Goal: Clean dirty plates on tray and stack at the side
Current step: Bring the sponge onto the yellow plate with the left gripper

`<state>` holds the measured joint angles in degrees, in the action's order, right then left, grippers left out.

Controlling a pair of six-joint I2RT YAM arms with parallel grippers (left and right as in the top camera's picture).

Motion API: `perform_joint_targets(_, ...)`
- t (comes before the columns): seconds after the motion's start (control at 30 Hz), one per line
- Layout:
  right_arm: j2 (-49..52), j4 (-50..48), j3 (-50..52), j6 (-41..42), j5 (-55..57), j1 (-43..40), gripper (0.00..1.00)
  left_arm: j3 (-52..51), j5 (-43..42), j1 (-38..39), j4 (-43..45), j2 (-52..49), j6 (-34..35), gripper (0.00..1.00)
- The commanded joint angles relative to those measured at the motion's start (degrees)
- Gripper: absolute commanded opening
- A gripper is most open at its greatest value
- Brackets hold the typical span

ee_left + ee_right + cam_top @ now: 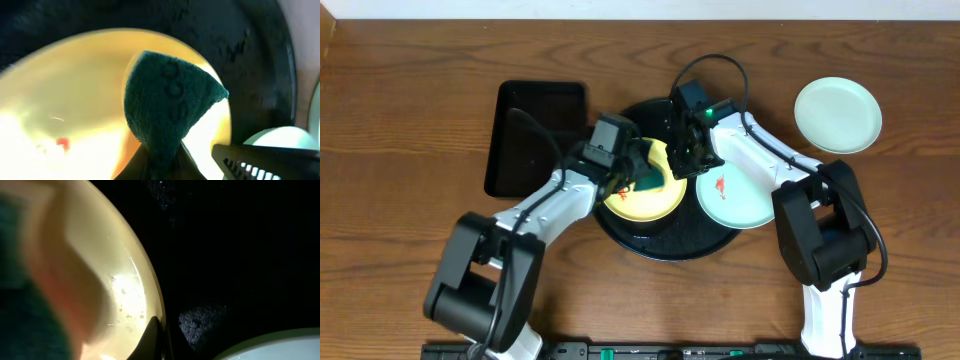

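Note:
A yellow plate (652, 196) lies tilted on the round black tray (665, 243), with a red smear (62, 143) on it. My left gripper (638, 176) is shut on a dark green sponge (170, 105) and presses it on the yellow plate (75, 100). My right gripper (684, 160) is shut on the yellow plate's rim (150, 325) at its far right edge. A mint-green plate (735, 195) with a red-orange smear lies on the tray's right side. A second mint-green plate (837, 114) sits on the bare wood tabletop at the far right.
A smaller rectangular black tray (535, 135) lies left of the round tray. Black cables run over both arms near the tray's far edge.

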<state>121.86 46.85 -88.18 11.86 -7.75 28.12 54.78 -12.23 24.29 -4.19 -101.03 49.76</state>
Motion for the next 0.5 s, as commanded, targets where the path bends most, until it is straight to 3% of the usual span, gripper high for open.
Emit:
perform_joint_targets(0.0,-0.4,0.3,0.0,-1.2,-0.4,1.6,0.01,-0.2,-0.1,-0.2,0.0,-1.7,0.7,0.08)
perform_joint_targets(0.47,-0.4,0.4,0.0,-1.2,0.0,1.6,0.01,-0.2,15.4,-0.4,-12.8,-2.3,0.7,0.08)
